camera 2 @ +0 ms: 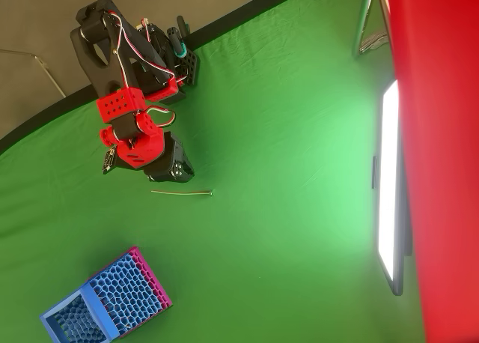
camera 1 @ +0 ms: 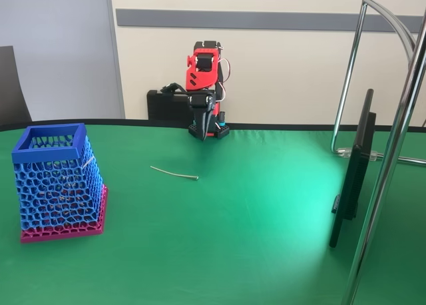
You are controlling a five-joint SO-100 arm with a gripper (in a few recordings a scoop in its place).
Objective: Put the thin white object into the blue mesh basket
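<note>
The thin white object (camera 1: pixel 174 173) (camera 2: pixel 182 192) lies flat on the green table, a slightly curved pale strand just in front of the arm. Well off to the left in the fixed view stands the blue mesh basket (camera 1: pixel 50 137) on its magenta base; in the overhead view the basket (camera 2: pixel 112 298) sits at the bottom left. My gripper (camera 1: pixel 202 128) (camera 2: pixel 171 163) hangs folded close to the red arm's base with its black fingers pointing down at the table. It looks shut and holds nothing. It is a short way behind the strand and touches neither thing.
A chrome tube stand (camera 1: pixel 399 118) rises at the right of the table. A black box (camera 1: pixel 166 105) sits behind the arm at the table's far edge. Open green cloth (camera 1: pixel 219 238) spreads between the strand and the basket.
</note>
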